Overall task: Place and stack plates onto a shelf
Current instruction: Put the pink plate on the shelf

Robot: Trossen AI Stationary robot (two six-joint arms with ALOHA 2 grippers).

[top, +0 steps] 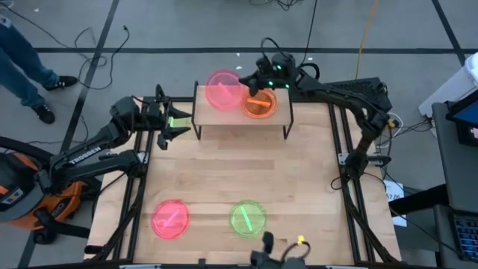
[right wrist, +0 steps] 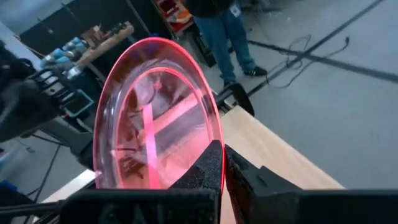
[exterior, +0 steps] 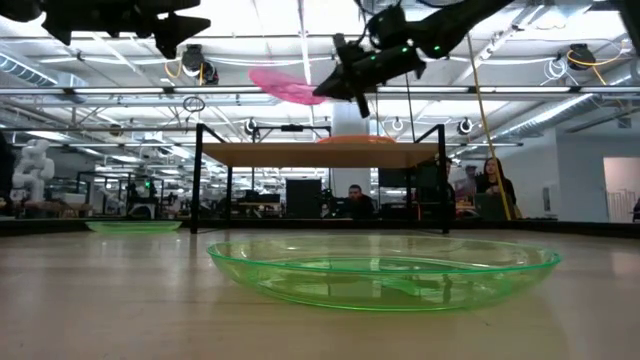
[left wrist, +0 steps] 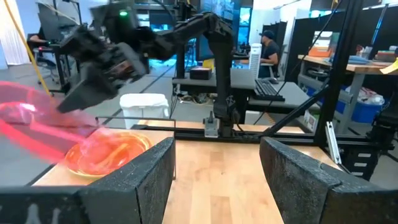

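Note:
The shelf [top: 243,119] stands at the table's far middle, and an orange plate [top: 259,104] lies flat on its board. Just above the shelf's far left part hangs a pink plate [top: 222,90], with my right gripper [top: 248,84] shut on it. The low view shows that plate [exterior: 285,87] slanting in the air over the board [exterior: 320,153]. My left gripper [top: 176,119] waits open, level, just left of the shelf. A second pink plate [top: 170,219] and a green plate [top: 247,218] lie flat on the table near its front edge. My right gripper pinches the pink plate's rim [right wrist: 216,149] between its two fingers, on the plate's right side. The fingers come nearly level from the table's far right. The plate sticks out from them toward the left, tilted, lifted clear of the shelf and the orange plate.
The shelf's thin black legs [top: 199,133] stand on the tabletop. Bare wood lies between the shelf and the two front plates. A person's legs [top: 30,75] show on the floor at the far left, and people sit beyond the table [exterior: 350,200].

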